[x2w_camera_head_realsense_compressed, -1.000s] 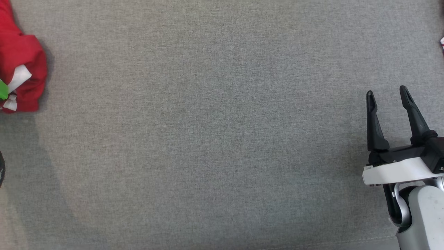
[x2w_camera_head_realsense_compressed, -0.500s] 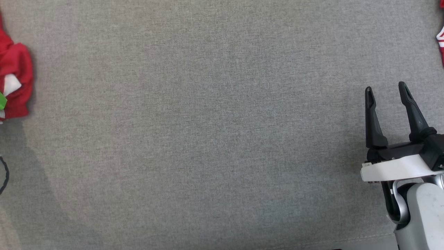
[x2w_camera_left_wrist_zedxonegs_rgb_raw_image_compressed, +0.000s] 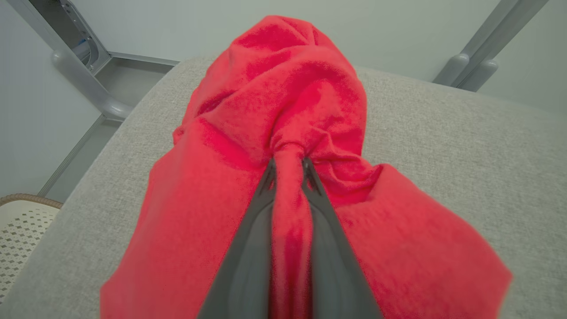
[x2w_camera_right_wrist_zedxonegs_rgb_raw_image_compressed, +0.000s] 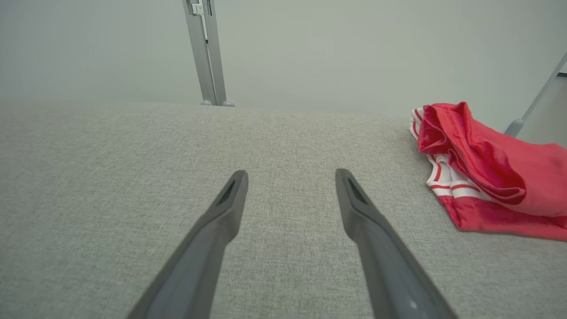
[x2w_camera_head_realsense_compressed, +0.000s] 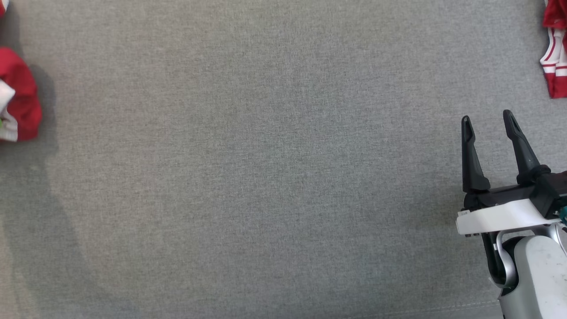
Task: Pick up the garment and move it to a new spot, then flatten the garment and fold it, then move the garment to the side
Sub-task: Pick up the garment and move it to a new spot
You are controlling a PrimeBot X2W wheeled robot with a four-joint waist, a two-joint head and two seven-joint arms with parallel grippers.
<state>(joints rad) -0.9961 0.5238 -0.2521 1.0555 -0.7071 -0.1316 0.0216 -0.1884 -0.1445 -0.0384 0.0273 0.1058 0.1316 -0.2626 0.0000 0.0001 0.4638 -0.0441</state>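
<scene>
Left edge of the grey fabric worktop (x2w_camera_head_realsense_compressed: 266, 177): the red garment (x2w_camera_head_realsense_compressed: 22, 97) sits bunched up, and the left fingers (x2w_camera_left_wrist_zedxonegs_rgb_raw_image_compressed: 259, 230) are clenched on a pinched fold of it, with cloth squeezed between the two tips, draped down both sides and humped up just beyond them. Near right: the right fingers (x2w_camera_head_realsense_compressed: 470, 159) are released, spread wide with nothing between them, pointing to the far side above the worktop. Far right edge: a second red garment with white stripes (x2w_camera_head_realsense_compressed: 556, 57) lies folded on the worktop, apart from the right fingers
</scene>
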